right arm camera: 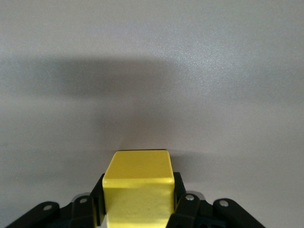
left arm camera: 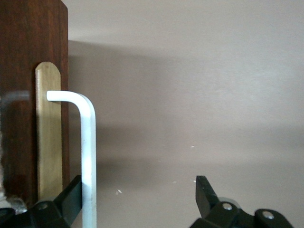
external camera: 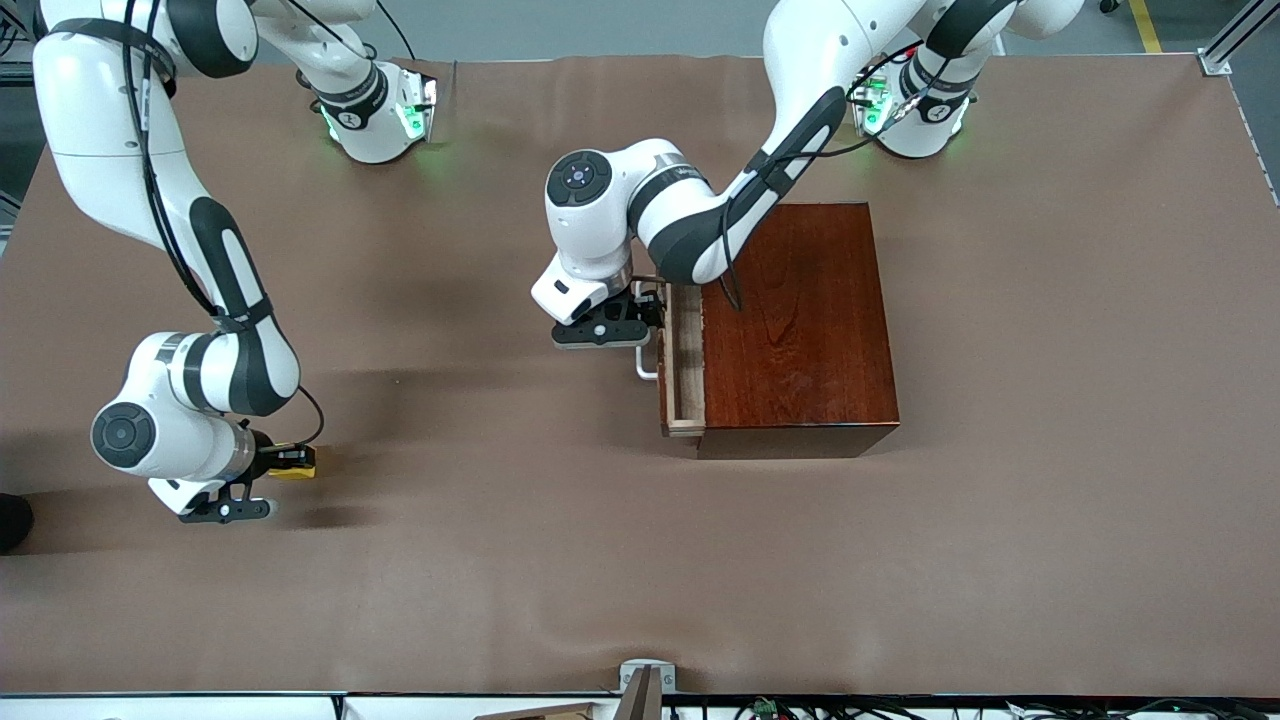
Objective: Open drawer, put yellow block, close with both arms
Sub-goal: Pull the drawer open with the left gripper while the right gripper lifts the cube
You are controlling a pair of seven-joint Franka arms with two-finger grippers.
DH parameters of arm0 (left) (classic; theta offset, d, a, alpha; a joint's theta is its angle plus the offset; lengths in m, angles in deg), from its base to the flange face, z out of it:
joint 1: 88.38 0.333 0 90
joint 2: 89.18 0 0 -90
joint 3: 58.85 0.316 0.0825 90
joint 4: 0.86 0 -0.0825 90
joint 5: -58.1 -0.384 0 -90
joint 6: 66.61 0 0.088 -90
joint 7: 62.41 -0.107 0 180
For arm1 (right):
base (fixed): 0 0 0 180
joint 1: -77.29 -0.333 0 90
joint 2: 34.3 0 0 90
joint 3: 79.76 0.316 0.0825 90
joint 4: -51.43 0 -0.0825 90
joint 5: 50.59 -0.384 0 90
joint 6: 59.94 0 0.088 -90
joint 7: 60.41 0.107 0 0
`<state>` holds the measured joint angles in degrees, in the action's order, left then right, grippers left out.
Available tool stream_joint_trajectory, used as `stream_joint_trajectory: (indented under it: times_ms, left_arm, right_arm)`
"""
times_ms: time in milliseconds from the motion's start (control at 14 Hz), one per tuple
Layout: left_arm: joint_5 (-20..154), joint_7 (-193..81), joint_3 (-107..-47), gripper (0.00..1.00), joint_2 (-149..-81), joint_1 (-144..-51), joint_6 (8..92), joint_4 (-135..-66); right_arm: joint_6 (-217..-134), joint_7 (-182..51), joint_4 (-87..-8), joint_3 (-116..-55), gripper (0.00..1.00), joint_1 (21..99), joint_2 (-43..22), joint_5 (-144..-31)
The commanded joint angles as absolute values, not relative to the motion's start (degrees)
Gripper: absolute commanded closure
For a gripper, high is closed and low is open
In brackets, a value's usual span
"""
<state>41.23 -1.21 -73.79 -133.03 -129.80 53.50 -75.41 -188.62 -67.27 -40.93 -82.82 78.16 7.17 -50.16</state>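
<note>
**Drawer partly open, block in hand**

We see the drawer (external camera: 684,360) drawn a short way out of the box (external camera: 800,325), its pale lining showing as a narrow strip toward the right arm's end of the table (external camera: 640,560). The left gripper (left arm camera: 137,202) sits at the white handle (left arm camera: 88,156) with its jaws apart: one finger (left arm camera: 71,199) touches or nearly touches the bar, the other stands clear of it. From the wrist view we cannot say for sure whether the bar lies between the fingers or just beside one.

The right gripper (right arm camera: 137,209) is low over the table near its own end, well apart from the box, its jaws clamped on the yellow block (right arm camera: 137,190). Whether the block is lifted off the table or rests on it, we cannot tell.

We judge the opening step to be in hand and unfinished. The gap looks too narrow to drop the block in with any margin, so the next move calls for the left arm to draw the handle farther out toward the right arm's end. Then the right arm must carry the block across and release it over the pale tray, which needs the left gripper out of its way.
</note>
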Motion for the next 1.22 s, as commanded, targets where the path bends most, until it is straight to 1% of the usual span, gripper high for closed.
stream_joint_trajectory:
  times_ms: [0,787,1002,1145]
  left_arm:
    - [43.07,0.08,-73.71,0.00,-133.74,-130.57,56.87,-75.13]
    - [47.72,0.34,-73.71,0.00,-135.06,-131.97,63.29,-74.96]
    - [47.73,0.43,-73.71,0.00,-135.15,-132.93,65.75,-74.96]
    - [47.81,0.34,-73.62,0.00,-134.97,-132.94,65.75,-74.61]
  right_arm:
    - [-188.08,-70.50,-40.15,-82.13,1.00,78.70,6.39,-49.45]
    - [-187.91,-95.29,-31.63,-82.39,1.00,79.93,5.16,-49.54]
    - [-184.76,-100.64,-28.91,-81.96,1.00,82.03,4.90,-50.06]
    - [-183.51,-106.00,-26.97,-81.87,1.00,83.35,4.98,-50.24]
